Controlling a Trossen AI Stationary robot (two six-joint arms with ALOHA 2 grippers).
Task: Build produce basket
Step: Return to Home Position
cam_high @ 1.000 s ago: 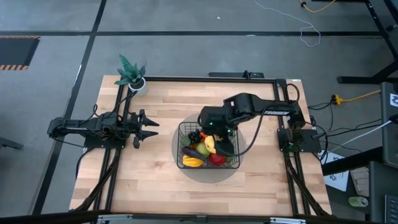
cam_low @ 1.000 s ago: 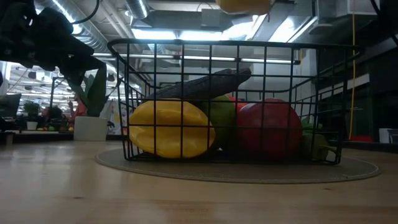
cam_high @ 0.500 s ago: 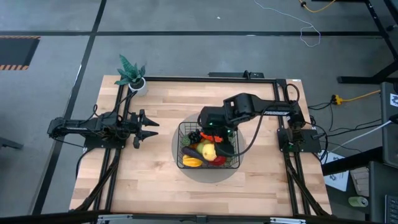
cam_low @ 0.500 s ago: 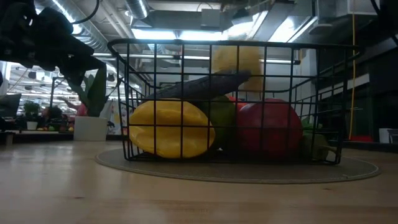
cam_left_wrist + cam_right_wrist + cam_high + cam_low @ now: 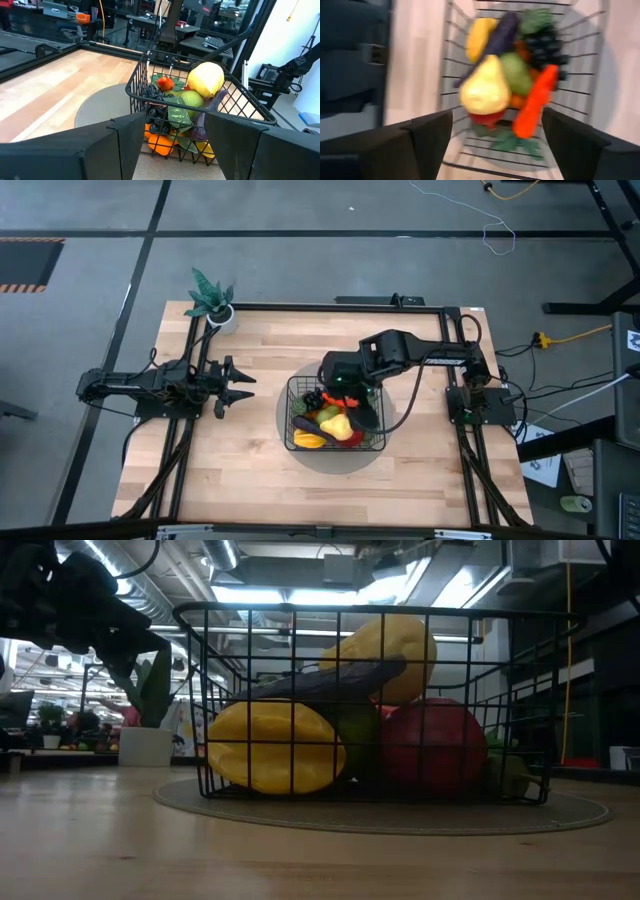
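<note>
The basket (image 5: 300,608) stands on a round mat (image 5: 100,105), with the yellow pear (image 5: 395,650) lying atop the piled produce (image 5: 430,745). We judge loading complete; only arm retraction remains. The right gripper (image 5: 496,131) hovers above the basket, fingers spread and empty. The left gripper (image 5: 245,385) waits at the left side, fingers apart.

high: straight down, whole table (image 5: 250,470) | low: tabletop level, close to basket (image 5: 330,608) | left wrist: toward it, farther off | right wrist: just above it | all share basket
</note>
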